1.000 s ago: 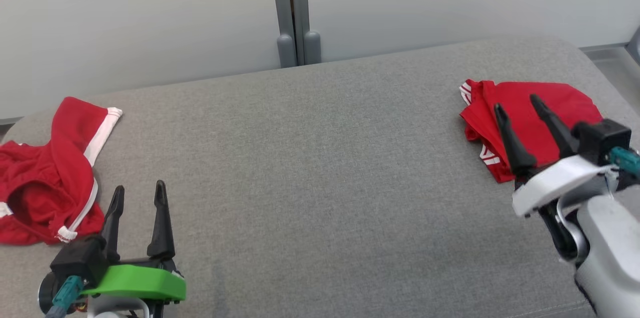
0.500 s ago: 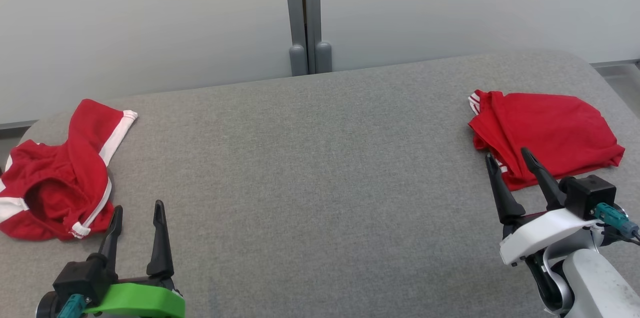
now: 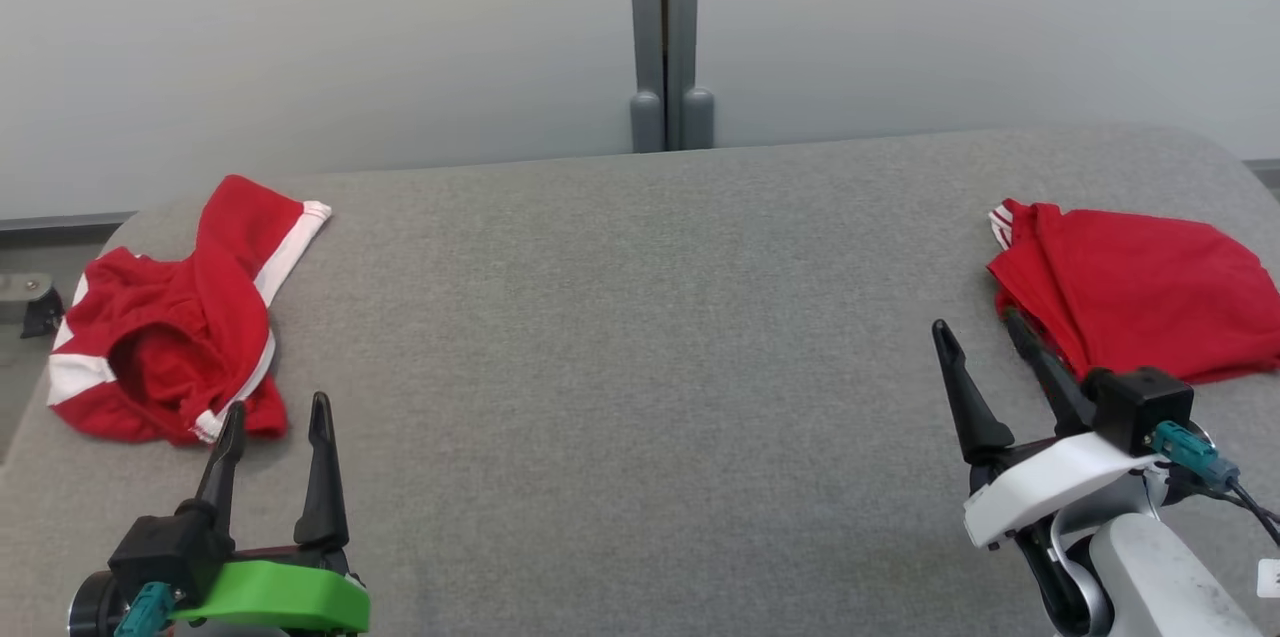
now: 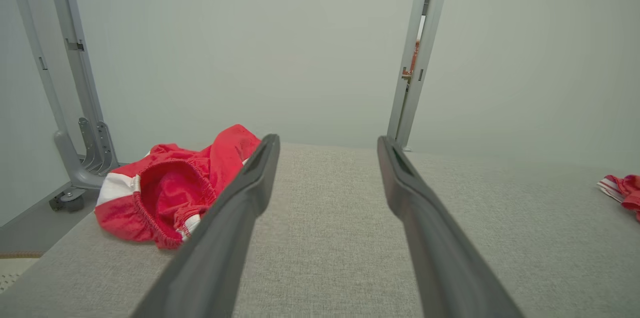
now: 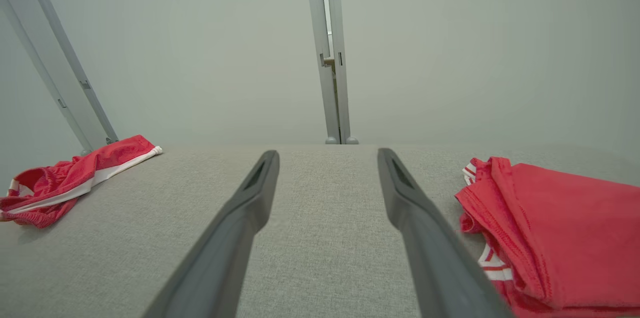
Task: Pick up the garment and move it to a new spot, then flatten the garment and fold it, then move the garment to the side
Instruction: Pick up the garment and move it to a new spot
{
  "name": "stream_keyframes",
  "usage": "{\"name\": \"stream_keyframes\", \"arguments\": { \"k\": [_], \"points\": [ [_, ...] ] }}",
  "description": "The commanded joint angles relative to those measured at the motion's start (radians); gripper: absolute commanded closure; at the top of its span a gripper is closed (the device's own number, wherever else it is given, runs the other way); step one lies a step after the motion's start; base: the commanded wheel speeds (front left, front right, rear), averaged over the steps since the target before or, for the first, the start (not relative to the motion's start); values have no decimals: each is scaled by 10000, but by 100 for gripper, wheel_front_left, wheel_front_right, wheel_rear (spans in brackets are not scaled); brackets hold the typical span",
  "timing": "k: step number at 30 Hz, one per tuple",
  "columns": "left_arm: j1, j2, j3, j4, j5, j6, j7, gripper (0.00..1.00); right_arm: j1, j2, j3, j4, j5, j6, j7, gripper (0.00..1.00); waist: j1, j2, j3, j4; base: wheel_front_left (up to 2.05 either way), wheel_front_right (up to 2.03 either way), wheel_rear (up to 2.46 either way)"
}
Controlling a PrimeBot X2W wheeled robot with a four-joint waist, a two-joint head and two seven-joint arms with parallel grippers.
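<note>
A crumpled red garment (image 3: 170, 337) with white stripes lies at the far left of the grey padded surface (image 3: 640, 317); the left wrist view has it (image 4: 165, 188) just left of my fingers. A second red garment (image 3: 1130, 302), folded flat, lies at the right edge and appears again in the right wrist view (image 5: 560, 228). My left gripper (image 3: 278, 409) is open and empty, its tips just right of the crumpled garment's near edge. My right gripper (image 3: 975, 322) is open and empty, beside the folded garment's near-left corner.
A pale wall with a grey upright post (image 3: 665, 37) runs behind the padded surface. The surface's rounded left edge drops to the floor, where a small metal foot (image 3: 30, 302) stands. Bare grey fabric spans the stretch between the two garments.
The head camera has shifted, so the whole scene sits further right. My right gripper has drawn back off the folded garment to its near-left corner. Both grippers stayed open.
</note>
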Motion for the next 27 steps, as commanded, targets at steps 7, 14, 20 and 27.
{"name": "stream_keyframes", "arguments": {
  "k": [7,14,20,27],
  "points": [
    [-121,260,325,73,173,37,-22,0,151,297,198,-26,-133,-13,-23,0,1,0,-114,1817,0,0,0],
    [-237,343,428,222,105,103,-22,0,30,605,397,47,-28,-13,-23,0,1,0,2,3170,0,0,0],
    [-457,453,254,394,59,76,11,0,-60,799,535,17,-22,-15,-23,0,1,0,133,4000,0,0,0],
    [-1184,600,109,382,-583,9,789,0,-155,881,638,-133,-123,-13,-23,0,1,0,240,4077,0,0,0]
  ]
}}
